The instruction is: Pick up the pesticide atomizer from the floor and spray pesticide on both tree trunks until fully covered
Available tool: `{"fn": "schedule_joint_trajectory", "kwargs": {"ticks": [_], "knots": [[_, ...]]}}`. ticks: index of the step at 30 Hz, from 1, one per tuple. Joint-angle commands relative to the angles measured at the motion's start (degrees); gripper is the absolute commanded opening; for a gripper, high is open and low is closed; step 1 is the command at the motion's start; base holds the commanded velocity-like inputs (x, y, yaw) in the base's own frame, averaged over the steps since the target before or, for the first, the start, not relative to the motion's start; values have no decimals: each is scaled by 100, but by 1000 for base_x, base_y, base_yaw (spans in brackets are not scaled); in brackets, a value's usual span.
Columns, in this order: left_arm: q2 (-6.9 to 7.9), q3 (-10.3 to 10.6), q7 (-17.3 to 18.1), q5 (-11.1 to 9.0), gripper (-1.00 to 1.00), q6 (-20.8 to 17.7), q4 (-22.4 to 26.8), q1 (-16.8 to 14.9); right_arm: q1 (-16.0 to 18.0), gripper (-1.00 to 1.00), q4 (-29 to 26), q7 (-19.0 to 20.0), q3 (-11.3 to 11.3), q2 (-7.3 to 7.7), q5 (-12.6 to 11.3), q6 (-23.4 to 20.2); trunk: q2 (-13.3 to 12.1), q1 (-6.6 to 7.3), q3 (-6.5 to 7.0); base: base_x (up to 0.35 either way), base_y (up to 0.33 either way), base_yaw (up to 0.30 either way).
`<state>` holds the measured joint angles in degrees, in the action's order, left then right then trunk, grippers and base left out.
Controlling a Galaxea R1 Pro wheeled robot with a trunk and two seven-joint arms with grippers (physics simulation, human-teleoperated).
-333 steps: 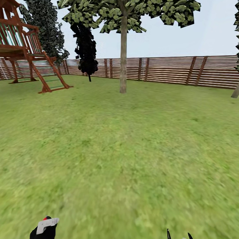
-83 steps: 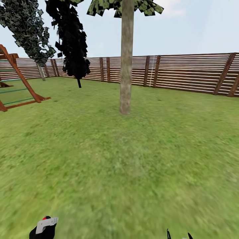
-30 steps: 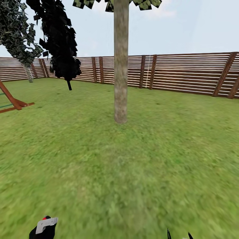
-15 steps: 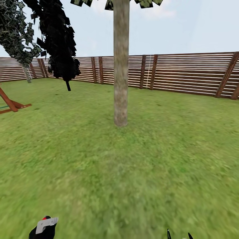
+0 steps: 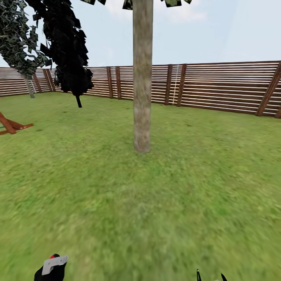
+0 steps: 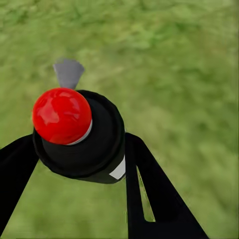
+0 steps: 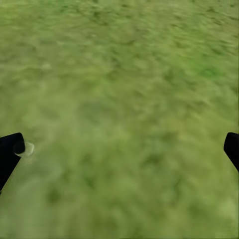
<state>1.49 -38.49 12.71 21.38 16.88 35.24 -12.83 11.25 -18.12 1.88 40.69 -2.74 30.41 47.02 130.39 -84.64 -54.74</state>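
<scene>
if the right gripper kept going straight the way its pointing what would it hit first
Probably just the grass. The right gripper is open with nothing between its fingers, and the right wrist view looks onto bare lawn ahead; how far off is unclear.

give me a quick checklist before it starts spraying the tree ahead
1. Sprayer held in left tool: ok, fingers on both sides of it.
2. Trunk ahead and centred: ok.
3. Close enough to spray: cannot tell, lawn lies between.
4. Nozzle aimed at trunk: not ok, wrist view faces grass.
5. Right tool free: ok, open over grass.
6. Second tree located: ok, far left by fence.
</scene>
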Motion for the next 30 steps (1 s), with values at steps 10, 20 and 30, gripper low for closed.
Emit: {"fn": "schedule_joint_trajectory", "kwargs": {"ticks": [10,20,30], "knots": [[0,0,22,-3,-100,-29,-8,0,0,100,-9,-12,26,6,-10,18,0,0,0,340,0,0],[2,0,23,-3,-100,-30,-8,0,0,100,-7,-12,26,124,-17,17,0,0,0,340,0,0],[7,0,21,-3,-100,-27,-8,0,0,100,-7,-12,26,124,-17,18,0,0,0,340,0,0]]}}
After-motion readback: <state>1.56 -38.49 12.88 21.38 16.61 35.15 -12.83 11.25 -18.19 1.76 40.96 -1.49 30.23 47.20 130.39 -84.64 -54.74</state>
